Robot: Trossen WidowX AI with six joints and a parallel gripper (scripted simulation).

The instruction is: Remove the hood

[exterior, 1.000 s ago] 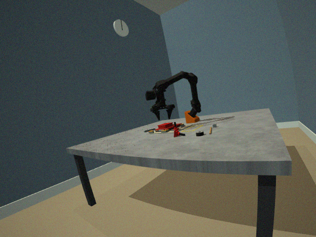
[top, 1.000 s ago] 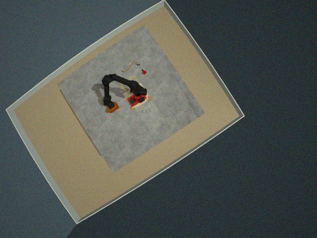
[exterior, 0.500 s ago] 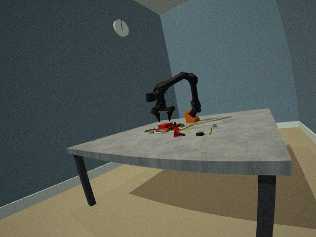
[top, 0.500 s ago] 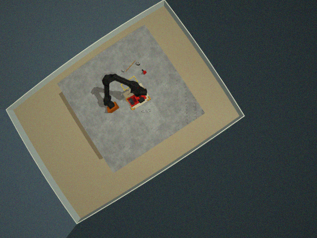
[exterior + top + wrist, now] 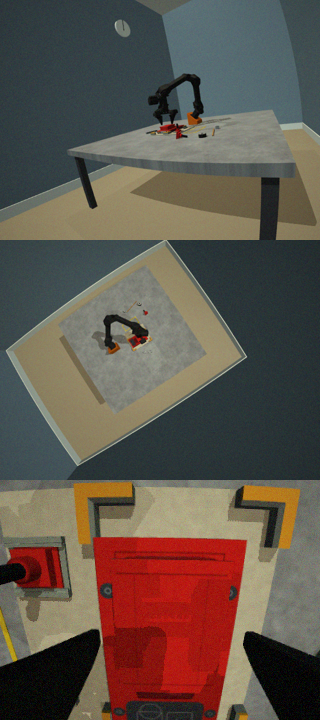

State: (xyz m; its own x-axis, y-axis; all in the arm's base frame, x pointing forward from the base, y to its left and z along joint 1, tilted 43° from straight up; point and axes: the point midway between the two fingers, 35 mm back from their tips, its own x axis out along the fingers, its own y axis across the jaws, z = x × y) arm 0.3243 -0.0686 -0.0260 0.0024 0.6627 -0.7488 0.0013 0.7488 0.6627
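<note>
The car's red hood (image 5: 172, 595) (image 5: 167, 127) is a raised panel on the beige base board (image 5: 180, 510), with dark bolts by its corners and a dark dashboard at its lower end in the wrist view. My gripper (image 5: 171, 637) (image 5: 167, 124) is open and empty, pointing down just above the hood. In the wrist view one finger stands on either side of the hood, with a narrow gap to each edge. The marked area, a yellow dashed outline (image 5: 135, 317), lies beside the board; one line (image 5: 8, 635) shows at the left of the wrist view. The arm hides part of the car from above.
Orange corner brackets (image 5: 104, 492) (image 5: 287, 510) stand around the car. A red block with a black stick (image 5: 45, 567) sits in a grey frame on the board. Near the marked area lie another red piece (image 5: 146, 313), a round black part (image 5: 139, 304) and an orange stick (image 5: 132, 306).
</note>
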